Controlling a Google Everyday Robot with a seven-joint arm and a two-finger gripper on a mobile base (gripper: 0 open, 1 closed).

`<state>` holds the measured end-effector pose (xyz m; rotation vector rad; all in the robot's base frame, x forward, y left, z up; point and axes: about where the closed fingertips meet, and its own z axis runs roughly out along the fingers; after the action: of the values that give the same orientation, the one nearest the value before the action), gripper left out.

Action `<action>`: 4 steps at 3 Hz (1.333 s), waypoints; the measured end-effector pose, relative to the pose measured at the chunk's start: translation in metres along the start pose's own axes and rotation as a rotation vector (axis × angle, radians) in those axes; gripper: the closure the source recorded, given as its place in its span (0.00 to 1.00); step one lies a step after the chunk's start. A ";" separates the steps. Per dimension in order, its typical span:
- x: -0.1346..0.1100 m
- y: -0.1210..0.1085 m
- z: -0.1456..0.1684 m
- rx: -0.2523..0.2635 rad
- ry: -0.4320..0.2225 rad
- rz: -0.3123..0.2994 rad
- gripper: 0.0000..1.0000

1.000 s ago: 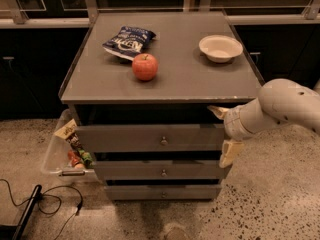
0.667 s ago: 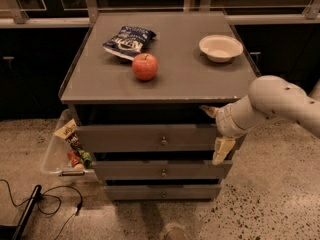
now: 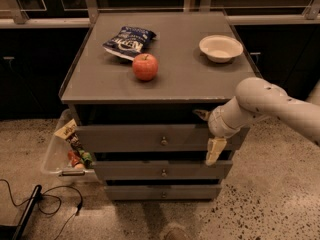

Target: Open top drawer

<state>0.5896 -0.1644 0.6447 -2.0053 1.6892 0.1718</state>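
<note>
Top drawer (image 3: pixel 150 138), gripper (image 3: pixel 209 133) at its right end, fingers (image 3: pixel 214 151) spread, arm (image 3: pixel 270 101) from right.

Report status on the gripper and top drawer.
Gripper at right end of top drawer front, away from knob. Drawer interior not showing. Bin on floor at left, beside drawers.

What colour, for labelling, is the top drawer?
Grey, camera view. Gripper at right end of top drawer.
</note>
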 end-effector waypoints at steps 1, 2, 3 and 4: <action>0.000 0.000 0.000 0.000 0.000 0.000 0.19; 0.000 0.000 0.000 0.000 0.000 0.000 0.42; -0.003 0.007 -0.006 -0.004 -0.030 -0.001 0.65; -0.009 0.015 -0.013 -0.010 -0.049 -0.007 0.88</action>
<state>0.5707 -0.1634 0.6554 -1.9976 1.6540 0.2256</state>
